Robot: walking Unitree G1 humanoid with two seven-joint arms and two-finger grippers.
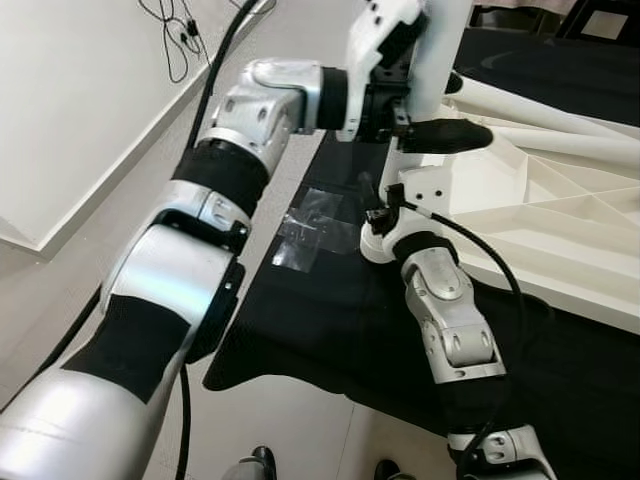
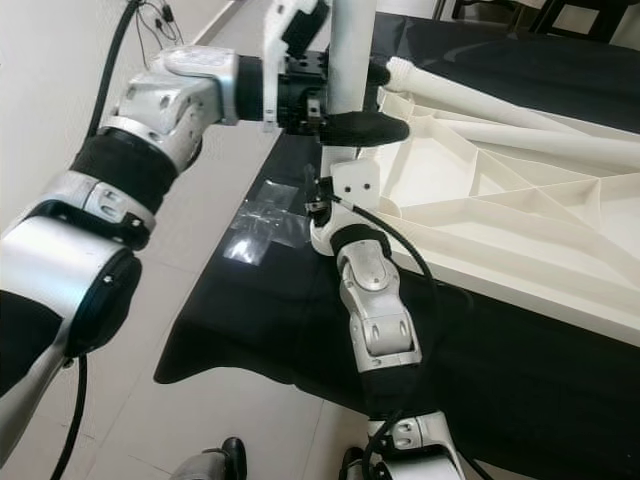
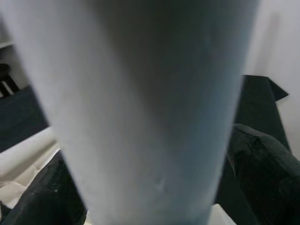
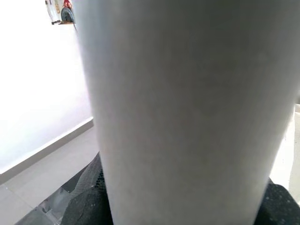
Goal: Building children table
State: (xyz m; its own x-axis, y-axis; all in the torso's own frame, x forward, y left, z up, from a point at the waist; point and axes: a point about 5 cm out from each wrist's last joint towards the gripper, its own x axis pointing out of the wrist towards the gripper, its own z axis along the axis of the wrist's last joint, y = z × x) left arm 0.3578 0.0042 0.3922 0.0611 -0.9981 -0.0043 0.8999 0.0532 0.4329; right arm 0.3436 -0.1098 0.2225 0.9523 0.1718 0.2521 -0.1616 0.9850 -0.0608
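Note:
A white table top point(image 1: 560, 220) lies upside down on a black cloth point(image 1: 330, 320), its ribbed underside facing up. One white table leg point(image 1: 440, 50) stands upright at its near left corner. My left gripper point(image 1: 420, 125) is shut on the table leg high up, one black finger point(image 1: 450, 135) wrapping its front. Just below, my right gripper point(image 1: 400, 195) is shut on the same leg near the corner socket. In the left wrist view the leg point(image 3: 150, 108) runs between two black fingers point(image 3: 267, 178). The right wrist view has the leg point(image 4: 187, 112) pressed between dark pads point(image 4: 86, 201).
Two more white legs point(image 1: 560, 110) lie across the far side of the table top. A clear plastic bag point(image 1: 310, 230) rests on the cloth left of the corner. A white wall with hanging cables point(image 1: 180, 30) runs along the left. Pale floor point(image 1: 290, 420) lies before the cloth.

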